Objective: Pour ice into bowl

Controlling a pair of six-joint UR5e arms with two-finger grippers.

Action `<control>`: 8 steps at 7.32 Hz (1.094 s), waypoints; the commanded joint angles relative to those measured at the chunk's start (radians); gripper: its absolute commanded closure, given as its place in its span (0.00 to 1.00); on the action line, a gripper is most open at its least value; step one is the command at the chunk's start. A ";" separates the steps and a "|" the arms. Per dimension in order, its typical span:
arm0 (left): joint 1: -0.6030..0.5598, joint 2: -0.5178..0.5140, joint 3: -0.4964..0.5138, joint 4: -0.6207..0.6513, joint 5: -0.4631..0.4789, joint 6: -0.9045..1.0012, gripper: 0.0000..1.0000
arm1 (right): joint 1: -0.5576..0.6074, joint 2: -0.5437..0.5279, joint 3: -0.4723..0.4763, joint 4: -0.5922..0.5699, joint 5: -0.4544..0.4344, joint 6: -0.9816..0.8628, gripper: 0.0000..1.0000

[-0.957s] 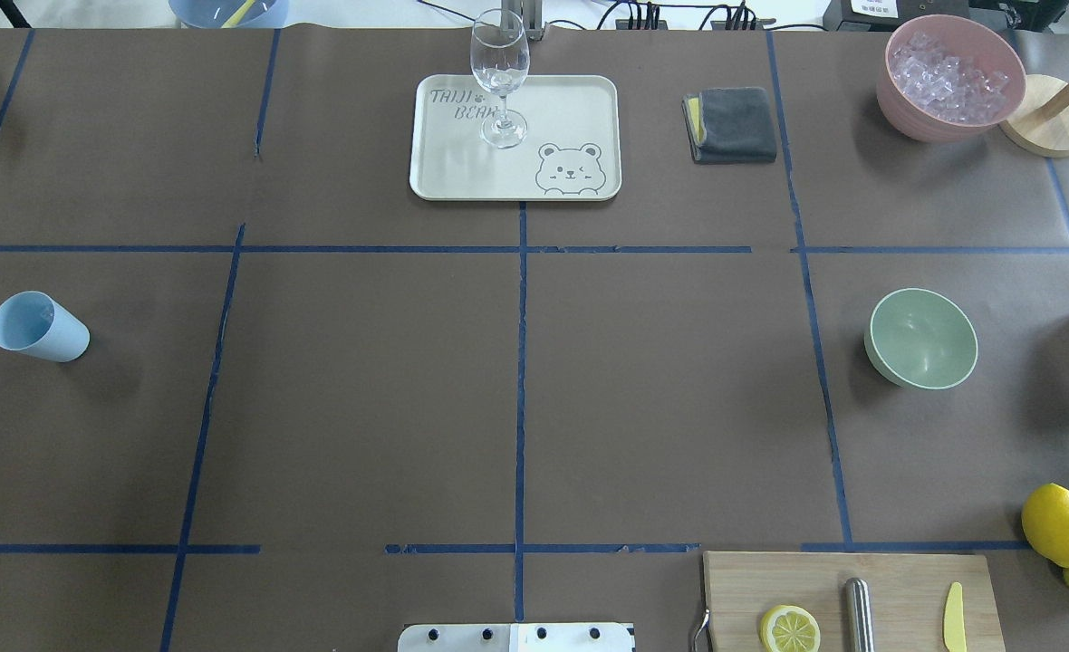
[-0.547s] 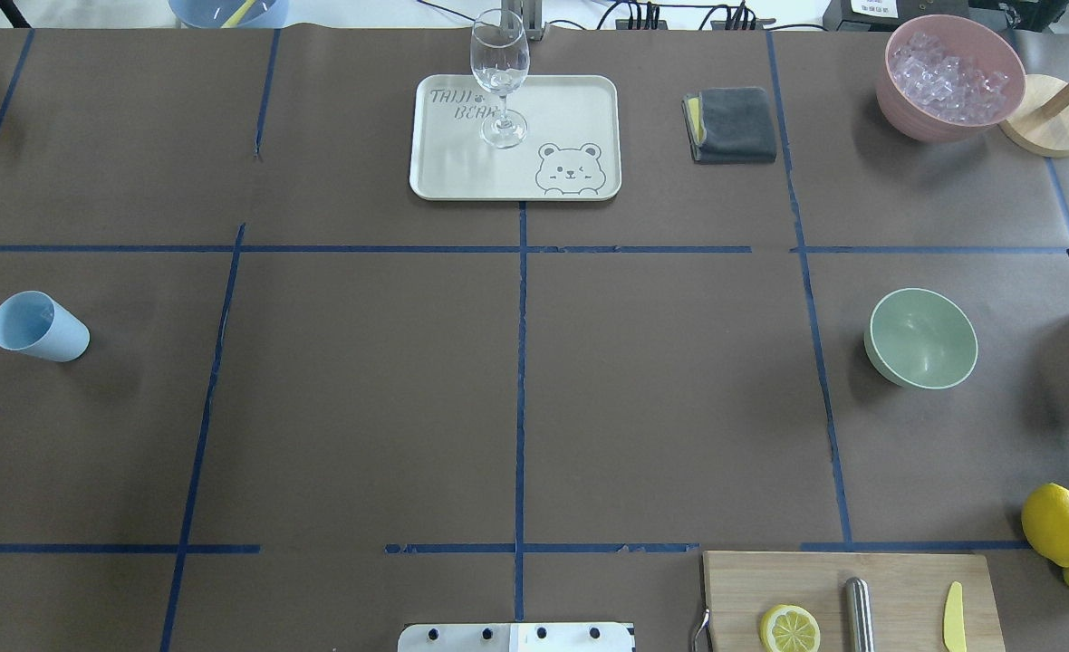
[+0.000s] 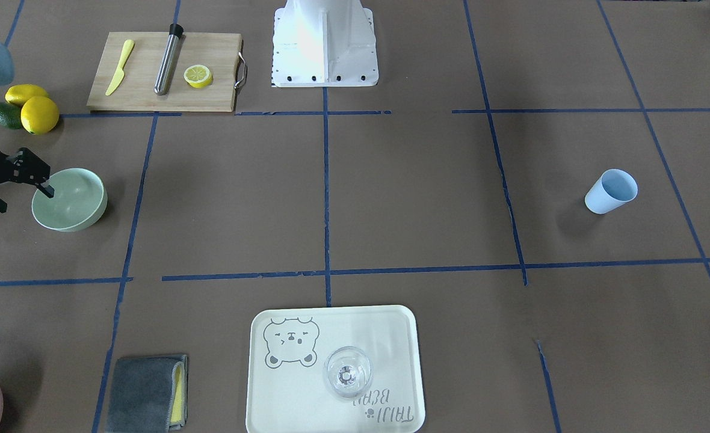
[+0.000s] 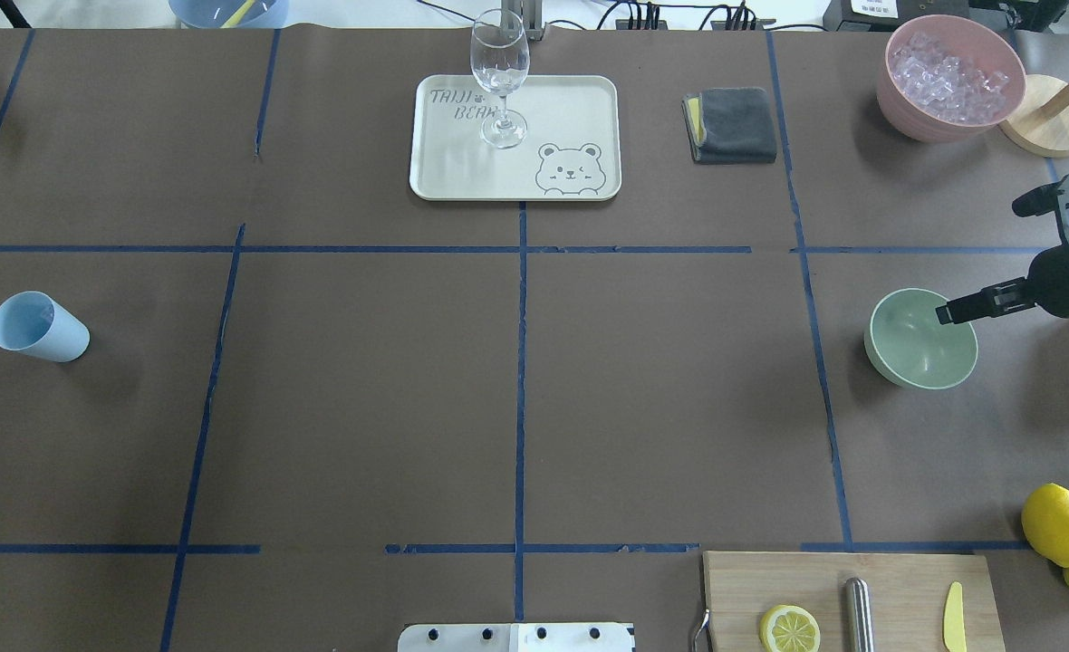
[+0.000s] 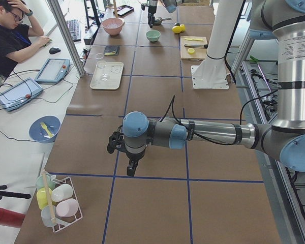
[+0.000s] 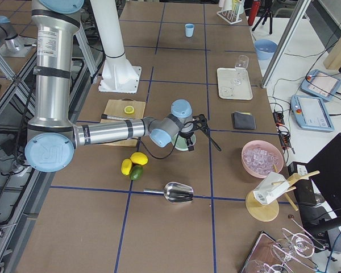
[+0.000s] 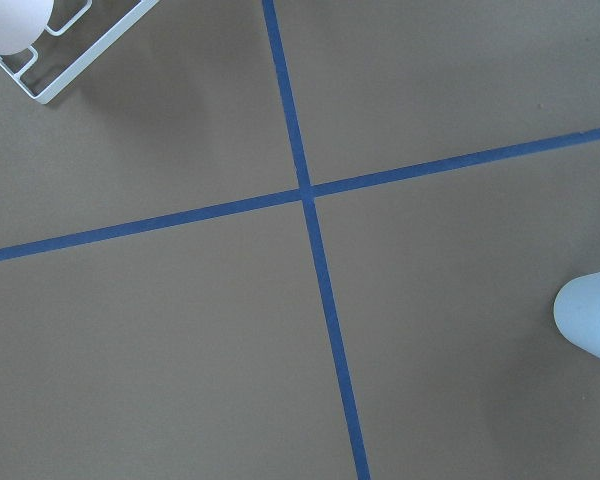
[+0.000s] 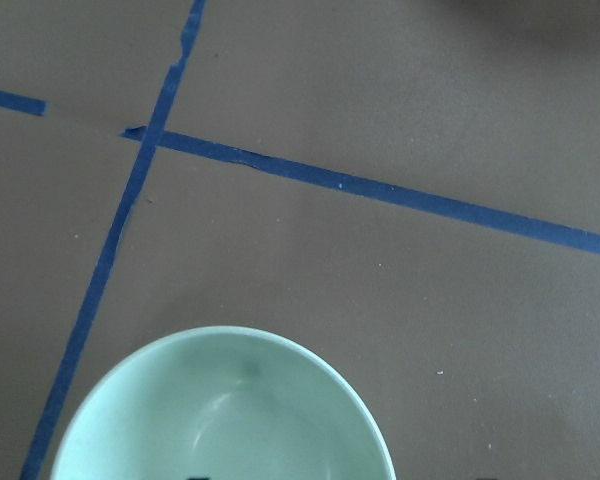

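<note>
The right gripper [image 4: 980, 263] hangs over the mint-green bowl's [image 4: 901, 358] edge, fingers spread wide. The light blue cup [image 4: 41, 328] stands far from that bowl. I cannot tell whether the left gripper [image 5: 126, 155] is open or closed.

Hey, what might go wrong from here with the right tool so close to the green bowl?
The right tool, jaws wide open, has one finger over the rim of the mint-green bowl; if it drops lower it may nudge or tip the empty bowl. The light blue cup stands far across the table from the bowl, so a carry over might spill.
</note>
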 commanded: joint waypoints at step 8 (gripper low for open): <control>0.000 0.000 -0.001 0.000 -0.002 0.000 0.00 | -0.044 0.003 -0.041 0.023 -0.053 0.035 1.00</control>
